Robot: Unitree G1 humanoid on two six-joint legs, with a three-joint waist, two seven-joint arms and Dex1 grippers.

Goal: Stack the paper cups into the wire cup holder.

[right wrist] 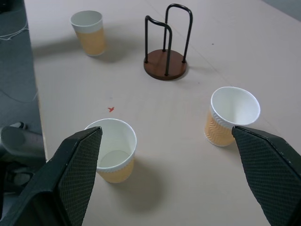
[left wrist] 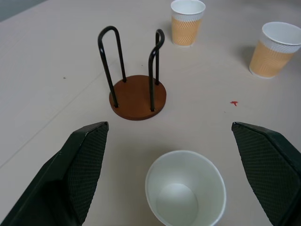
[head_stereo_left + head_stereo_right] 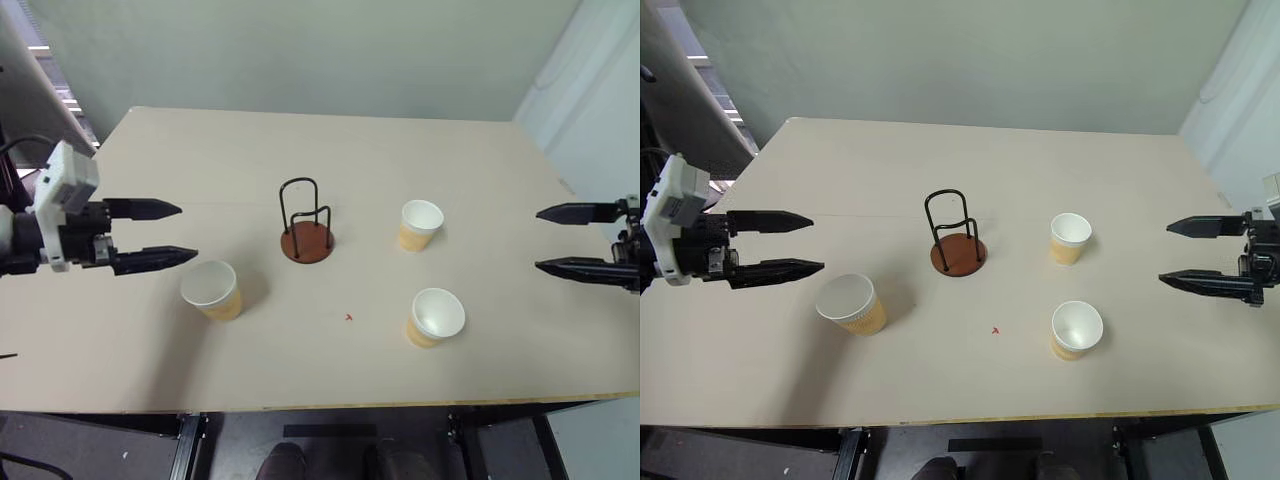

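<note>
Black, with a fine cross-hatched texture on the inner faces, the fingers of the left claw [image 3: 155, 235] stand spread wide and empty, hanging above the left side of the pale tabletop [image 3: 320, 150] with the tips aimed inward toward the middle. The right claw [image 3: 570, 240] mirrors it from the opposite side, likewise spread and holding nothing. That symmetrical, raised pose reads as a ready stance: each arm is parked clear of the cups so either can come down on the one nearest it. Just beyond the left claw's tips stands one paper cup [image 3: 212, 289], upright with its mouth up, and in the left wrist view it sits squarely between the two fingers, which suggests it is the likeliest first pick. Further toward the centre is the wire cup holder [image 3: 306, 222], its black arched loops rising from a round reddish-brown base and standing empty, so no stacking is done yet. Placed mid-table, it is within reach of both arms. On the right half stand the other two paper cups, a farther one [image 3: 420, 224] and a nearer one [image 3: 436, 317], both upright and well apart from each other and from the holder. A tiny red mark [image 3: 348, 317] lies on the tabletop between the cups; what it is cannot be made out. The right arm is cut off at the frame edge behind its claw.
</note>
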